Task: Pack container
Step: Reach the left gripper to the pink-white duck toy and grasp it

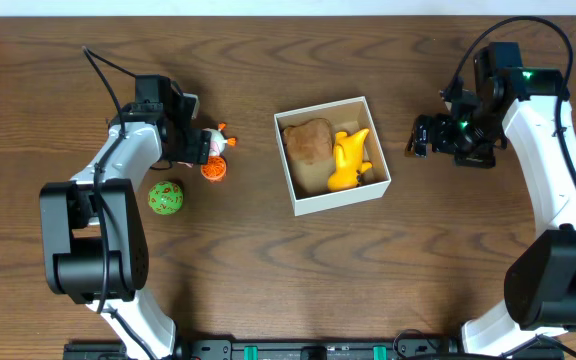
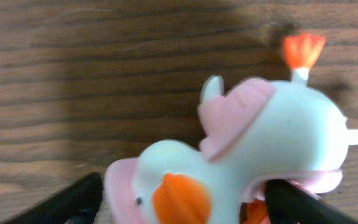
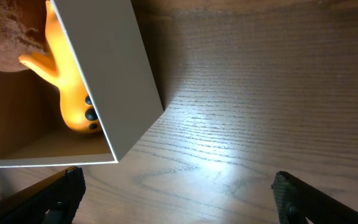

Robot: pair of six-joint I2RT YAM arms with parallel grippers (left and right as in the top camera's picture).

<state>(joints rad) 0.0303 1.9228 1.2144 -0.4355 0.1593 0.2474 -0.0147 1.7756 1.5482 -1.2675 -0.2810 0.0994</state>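
The container point(image 1: 380, 187) is a square white box with a tan inside, at the table's middle. It holds a brown furry toy point(image 1: 308, 143) and a yellow toy point(image 1: 348, 160). In the right wrist view the container's white wall point(image 3: 114, 68) and the yellow toy point(image 3: 70, 93) are at the upper left. A white, pink and orange duck toy point(image 1: 215, 152) lies left of the box. It fills the left wrist view point(image 2: 253, 130) between the fingers of my left gripper point(image 2: 182, 202), which are still closing around it. My right gripper point(image 1: 420, 136) hangs open over bare wood right of the box, its jaws wide apart point(image 3: 179, 199).
A green ball with red spots point(image 1: 166, 197) lies in front of the left gripper point(image 1: 204, 150), near the left arm. Bare wood lies between the duck and the box.
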